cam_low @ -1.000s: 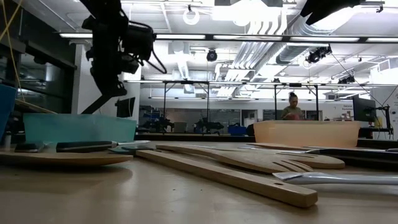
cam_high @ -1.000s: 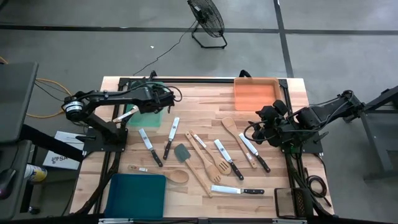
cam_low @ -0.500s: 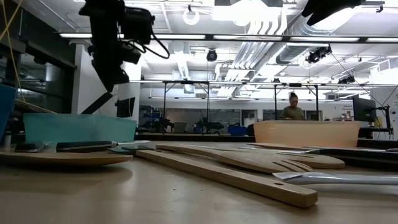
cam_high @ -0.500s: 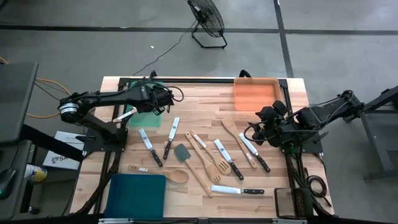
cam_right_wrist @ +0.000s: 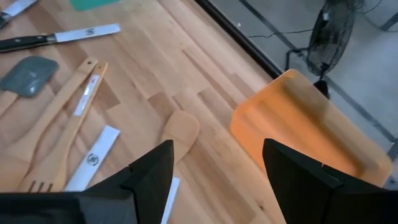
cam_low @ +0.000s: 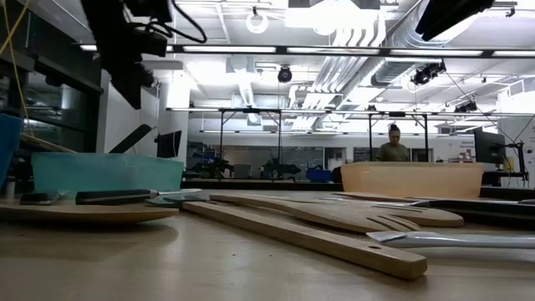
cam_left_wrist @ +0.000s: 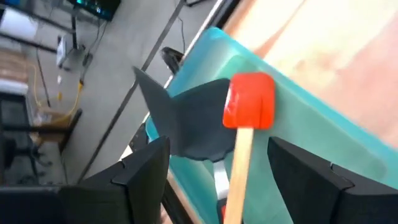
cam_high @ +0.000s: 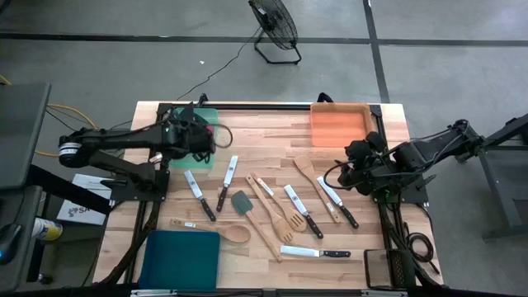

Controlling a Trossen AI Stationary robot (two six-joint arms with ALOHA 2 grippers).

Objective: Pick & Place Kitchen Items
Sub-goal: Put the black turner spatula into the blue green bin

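In the left wrist view a red-headed spatula [cam_left_wrist: 249, 102] with a pale wooden handle lies in the green tray [cam_left_wrist: 323, 134], its head on a grey spatula [cam_left_wrist: 186, 121]. My left gripper [cam_left_wrist: 219, 155] hovers open above the tray [cam_high: 209, 118], one finger on each side of the handle and clear of it. My right gripper [cam_right_wrist: 211, 168] is open and holds nothing, raised over the table's right side [cam_high: 345, 167] above a wooden spoon [cam_right_wrist: 180, 130]. Knives [cam_high: 225, 183], wooden turners [cam_high: 280, 212] and a grey spatula [cam_high: 241, 202] lie flat on the tabletop.
An orange tray [cam_high: 340, 124] stands at the far right and a teal tray [cam_high: 181, 257] at the near left. Utensils are strewn over the table's middle and right. A person stands in the room beyond the table [cam_low: 393, 149].
My left gripper has drawn back toward the table's left edge and risen above the green tray. My right arm has kept still.
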